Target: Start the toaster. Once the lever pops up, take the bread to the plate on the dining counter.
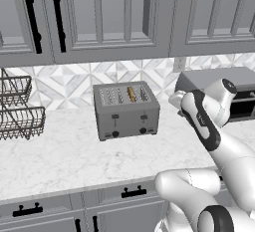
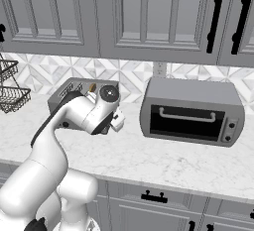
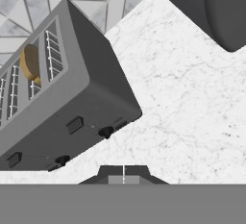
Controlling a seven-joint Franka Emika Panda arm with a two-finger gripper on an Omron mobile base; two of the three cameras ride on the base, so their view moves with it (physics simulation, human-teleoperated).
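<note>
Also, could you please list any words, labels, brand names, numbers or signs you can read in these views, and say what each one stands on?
None: no readable text in any view.
The toaster front carries plain dark levers and knobs, unmarked.
The grey oven-like box shows two small unlabelled knobs.
The cabinet doors are blank.

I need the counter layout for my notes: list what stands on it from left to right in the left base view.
Wire baskets → toaster with the bread in a top slot → the robot's arm → grey oven box at the far right.
</note>
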